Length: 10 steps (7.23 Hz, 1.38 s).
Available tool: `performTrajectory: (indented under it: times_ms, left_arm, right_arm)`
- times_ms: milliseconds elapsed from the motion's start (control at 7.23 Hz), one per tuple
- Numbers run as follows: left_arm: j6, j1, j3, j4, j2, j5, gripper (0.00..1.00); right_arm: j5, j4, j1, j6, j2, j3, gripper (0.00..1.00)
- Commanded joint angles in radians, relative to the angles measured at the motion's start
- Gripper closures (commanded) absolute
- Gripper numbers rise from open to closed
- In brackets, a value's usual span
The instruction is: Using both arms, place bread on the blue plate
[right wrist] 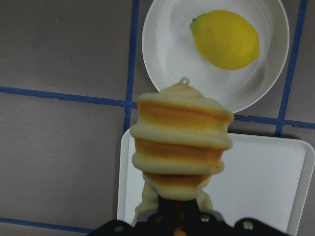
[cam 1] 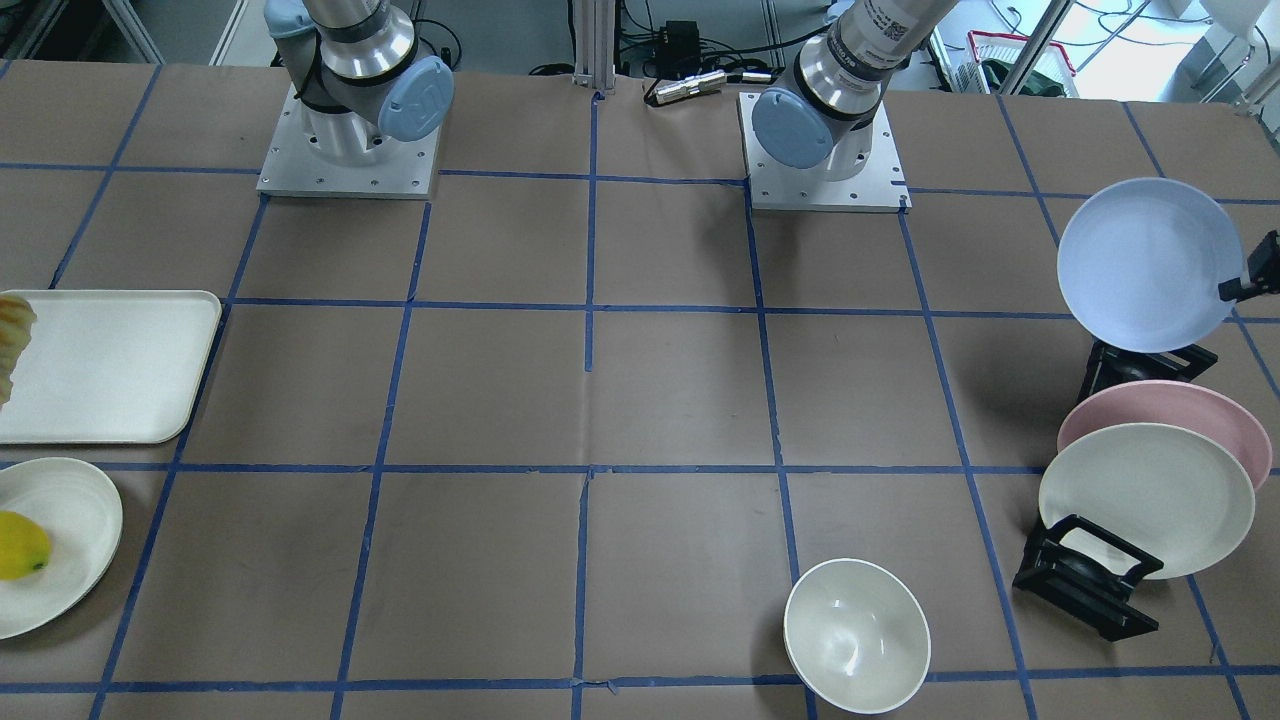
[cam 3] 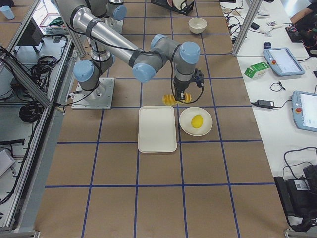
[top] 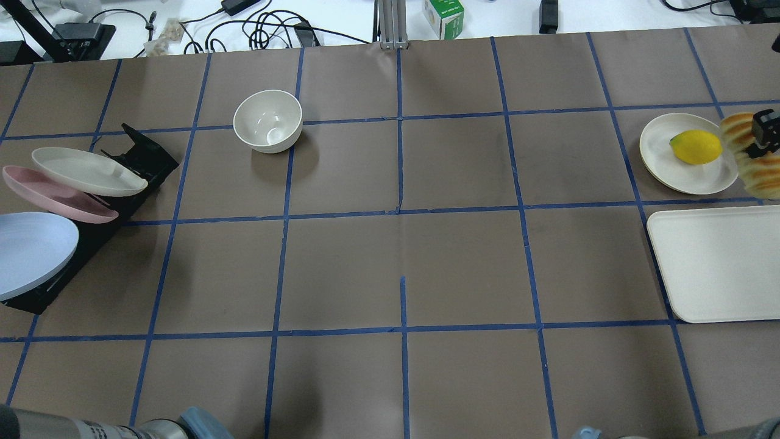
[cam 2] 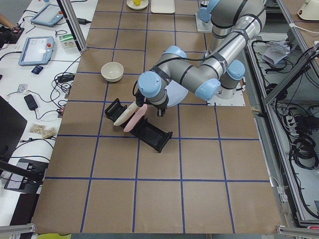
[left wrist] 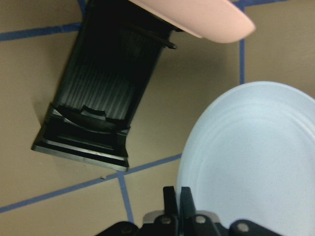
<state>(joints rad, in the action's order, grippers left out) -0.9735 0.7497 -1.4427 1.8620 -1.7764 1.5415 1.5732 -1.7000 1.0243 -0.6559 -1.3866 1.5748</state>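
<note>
The right gripper (top: 765, 135) is clenched around the middle of the bread (right wrist: 181, 142), and the rest of the loaf sticks out past the fingers, up in the air near the worktop's right edge. Below it are the cream tray (top: 719, 262) and the white plate (right wrist: 162, 54) with the lemon (right wrist: 225, 39). I'd judge the loaf light and squashy, so an end pinch would let it sag or swing; this hold near the middle ridges is steadier, and a hard squeeze would only dent it. The left gripper (left wrist: 178, 196) is pinched tight on the rim of the blue plate (left wrist: 251, 162), which is tilted near the left edge and looks raised off the black rack (left wrist: 98, 113). The plate looks stiff, light and matte, but a single rim pinch could let it pivot, and on that slope the bread would slide, so it wants levelling first. The pink plate (left wrist: 197, 17) and the cream plate (cam 1: 1147, 500) lean in the rack just beside it, so the plate should swing away from them. The white bowl (top: 268, 121) sits towards the far edge. The arms are well apart, and the broad middle of the table (top: 402, 256) between them looks the roomiest place to meet.
</note>
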Motion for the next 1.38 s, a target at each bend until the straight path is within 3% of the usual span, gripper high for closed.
performTrajectory:
  times_ms: [0,277,553,830,1245]
  left_arm:
    - [0.260,0.239,-0.059,0.002,0.064,-0.096,1.00]
    - [0.358,0.383,-0.169,-0.257,0.034,-0.197,1.00]
    - [0.663,0.541,-0.318,-0.558,0.017,-0.303,1.00]
    - [0.922,0.734,-0.361,-0.792,-0.024,-0.322,1.00]
    - [1.100,0.867,-0.580,-1.311,-0.124,-0.313,1.00]
  right_arm:
    - [-0.004,0.066,0.124,0.190,-0.023,-0.058,1.00]
    - [-0.007,0.066,0.224,0.350,-0.032,-0.061,1.00]
    - [-0.073,0.071,0.260,0.430,-0.040,-0.059,1.00]
    - [-0.075,0.072,0.279,0.478,-0.049,-0.053,1.00]
    - [-0.070,0.056,0.417,0.623,-0.046,-0.058,1.00]
